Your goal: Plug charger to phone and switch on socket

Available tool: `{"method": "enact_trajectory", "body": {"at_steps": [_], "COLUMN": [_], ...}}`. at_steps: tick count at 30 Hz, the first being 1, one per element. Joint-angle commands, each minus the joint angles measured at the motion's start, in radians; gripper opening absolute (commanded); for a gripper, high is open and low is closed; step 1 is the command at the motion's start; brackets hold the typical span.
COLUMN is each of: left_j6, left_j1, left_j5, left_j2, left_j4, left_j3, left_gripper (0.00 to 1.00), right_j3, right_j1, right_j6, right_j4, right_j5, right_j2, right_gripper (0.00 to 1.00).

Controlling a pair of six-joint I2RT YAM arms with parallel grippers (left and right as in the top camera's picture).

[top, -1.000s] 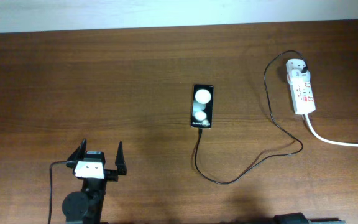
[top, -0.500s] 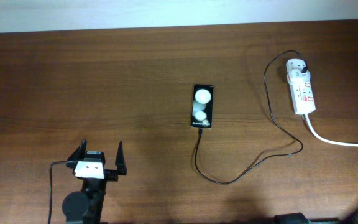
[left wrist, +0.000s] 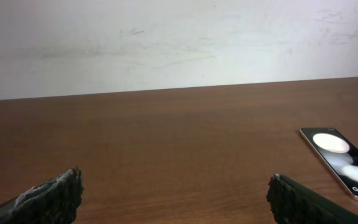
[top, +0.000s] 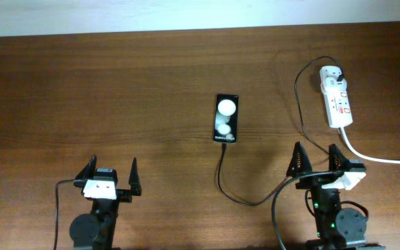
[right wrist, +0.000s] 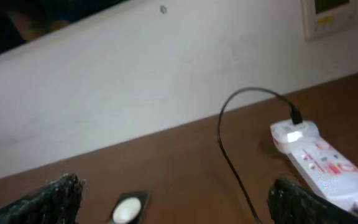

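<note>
The phone (top: 226,118) is a black slab with two white round marks, lying mid-table; it also shows in the left wrist view (left wrist: 344,162) and the right wrist view (right wrist: 128,210). The thin black charger cable (top: 255,201) runs from the phone's near end, loops right and up to a black plug in the white power strip (top: 336,97), which also shows in the right wrist view (right wrist: 319,155). My left gripper (top: 112,175) is open and empty at the front left. My right gripper (top: 318,160) is open and empty at the front right, over the cable.
The power strip's thick white cord (top: 380,158) trails off to the right edge. A pale wall (left wrist: 179,43) stands behind the table's far edge.
My right arm has come into the overhead view at the front right. The left arm, phone, cable and power strip have not moved.
</note>
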Motion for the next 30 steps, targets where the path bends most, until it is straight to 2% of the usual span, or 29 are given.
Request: {"method": "enact_trajectory", "body": {"at_steps": [1,4,21,23,25,27,30], "left_j6": [0.012,0.012,0.012,0.012,0.012,0.012,0.012], "left_j1": [-0.006,-0.006,-0.006,-0.006,-0.006,-0.006,-0.006], "left_j5": [-0.011,-0.011,-0.011,-0.011,-0.011,-0.011,-0.011], "left_j2": [-0.005,-0.005,-0.005,-0.005,-0.005,-0.005,-0.005], "left_j4": [0.002,0.002,0.002,0.002,0.002,0.002,0.002], "left_j3": [-0.008,-0.008,-0.008,-0.008,-0.008,-0.008,-0.008], "left_gripper": [0.99,0.99,0.99,0.99,0.99,0.99,0.99], "right_j3": [-0.027,-0.027,-0.027,-0.027,-0.027,-0.027,-0.027], "right_j1": [-0.004,-0.004,-0.011,-0.078,-0.149,-0.196,-0.191], "right_j6": [0.003,0.004,-0.007,-0.226,-0.357,-0.367,-0.365], "right_j4": [-0.042,-0.111,-0.109,-0.113,-0.113,-0.112,-0.112], "right_j5": [0.008,0.007,0.012,-0.042,-0.065,-0.068,-0.068], "right_j2": [-0.009,-0.009,-0.012,-0.012,-0.012,-0.012,-0.012], "right_gripper": [0.99,0.99,0.99,0.99,0.99,0.99,0.99]}}
